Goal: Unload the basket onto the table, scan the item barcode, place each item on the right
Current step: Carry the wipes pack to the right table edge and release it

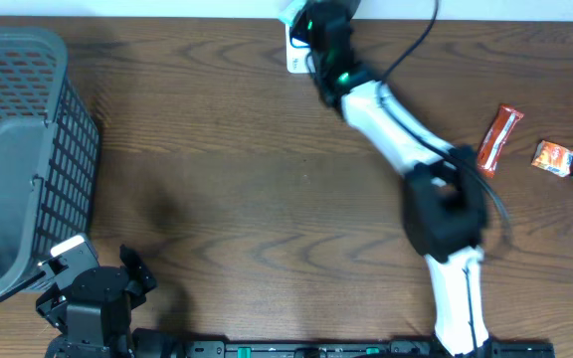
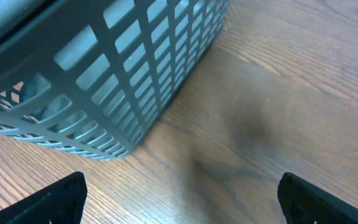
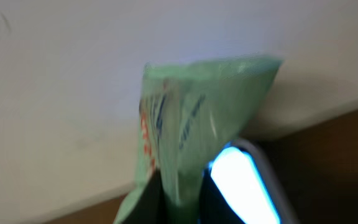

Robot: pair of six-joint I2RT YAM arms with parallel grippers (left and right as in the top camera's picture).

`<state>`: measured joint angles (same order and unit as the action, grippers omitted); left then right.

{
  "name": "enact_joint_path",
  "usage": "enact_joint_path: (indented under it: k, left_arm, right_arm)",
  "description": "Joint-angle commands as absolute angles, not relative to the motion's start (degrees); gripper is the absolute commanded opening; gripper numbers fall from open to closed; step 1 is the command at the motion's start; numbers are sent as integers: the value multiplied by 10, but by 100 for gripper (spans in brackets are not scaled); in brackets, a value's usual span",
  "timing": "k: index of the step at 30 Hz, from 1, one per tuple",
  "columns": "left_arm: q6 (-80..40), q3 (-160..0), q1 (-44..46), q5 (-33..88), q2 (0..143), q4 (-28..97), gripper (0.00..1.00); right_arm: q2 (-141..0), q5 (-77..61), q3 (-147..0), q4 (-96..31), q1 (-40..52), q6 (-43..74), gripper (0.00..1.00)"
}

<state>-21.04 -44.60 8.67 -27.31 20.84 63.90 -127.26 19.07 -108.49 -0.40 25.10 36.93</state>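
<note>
The right tool (image 3: 176, 200) pinches a pale green packet (image 3: 207, 106) with blurred, perhaps red-and-blue print; the left tool (image 2: 182, 194) stands spread wide.

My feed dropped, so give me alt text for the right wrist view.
The right gripper pinches a blurred green packet before a pale surface. A bright blue-white light glows at lower right.

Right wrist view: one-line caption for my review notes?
Right gripper shut on a green packet, held beside a lit white scanner.
</note>
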Motion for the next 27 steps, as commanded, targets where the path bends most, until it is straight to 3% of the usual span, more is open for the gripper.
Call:
enact_joint_path:
  k: [1, 8, 14, 19, 25, 27]
  left_arm:
    - [-213, -448, 84, -277, 208, 639, 98]
    - [-213, -448, 84, -277, 208, 639, 98]
    - [-213, -448, 84, -277, 208, 639, 98]
    - [-213, -448, 84, -277, 208, 639, 98]
    - [-213, -448, 84, -277, 208, 639, 98]
    - [-213, -448, 84, -277, 208, 639, 98]
  right_arm:
    - [-1132, 294, -1097, -116, 232, 284, 1]
    - [-1022, 461, -1097, -511, 154, 247, 1]
    - [-1043, 469, -1088, -707, 20, 275, 1]
    - [-1072, 448, -1021, -723, -87, 287, 1]
    - [-1088, 367, -914, -608, -155, 279, 2]
    - [-1088, 338, -890, -571, -165, 270, 15]
